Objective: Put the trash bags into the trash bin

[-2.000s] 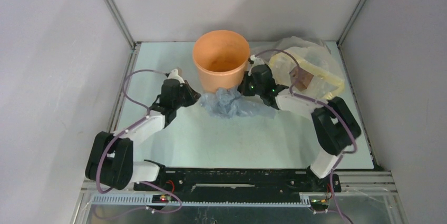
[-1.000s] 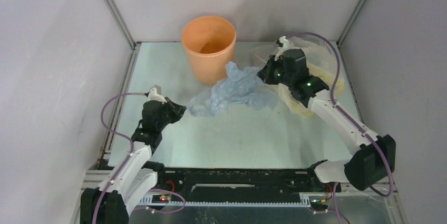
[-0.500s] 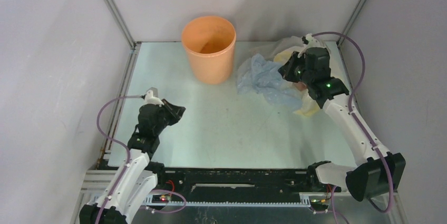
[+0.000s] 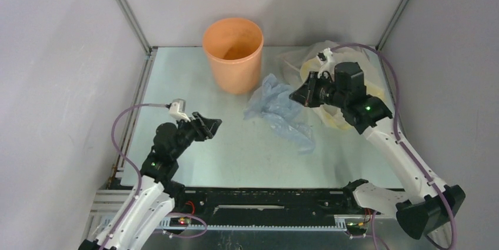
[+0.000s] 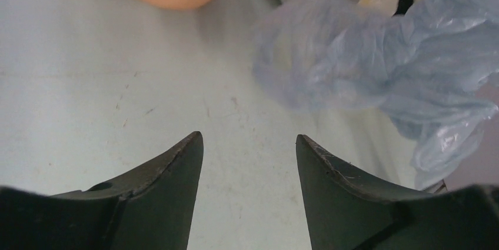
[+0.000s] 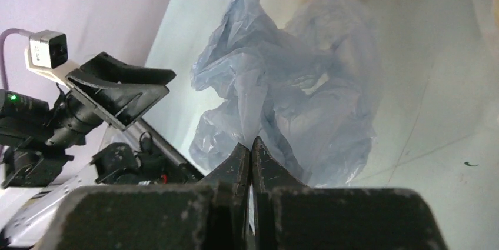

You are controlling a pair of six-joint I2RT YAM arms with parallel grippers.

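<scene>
Right claw [image 4: 296,96] is up over the right half of the table [image 4: 194,79], and its two fingers are pressed flat together with no gap showing from the wrist camera. A fold of the blue bag [image 4: 275,107] runs straight into those closed tips, so it has the film pinched. The bag is not in the orange bucket [image 4: 232,55]. It hangs crumpled from the claw, spreading out toward the bucket's right side and stopping just beside it; whether it touches the wall, I cannot tell. A loose tail of film trails down onto the table toward the near edge. Behind the right claw and arm sits the clear-and-yellow bundle [image 4: 330,119], against the back right corner, with the bag lying between it and the bucket. Over on the other side, the left claw [image 4: 213,125] is low above the near left part of the table, well apart from the bag and pointing toward it. Its fingers [image 5: 176,165] stand wide apart with only bare table between them, holding nothing. From its wrist camera the bag fills the upper right, wrinkled and see-through, and the bottom curve of the bucket peeks in at the top left. The bucket stands upright at the back of the table, mouth open.
</scene>
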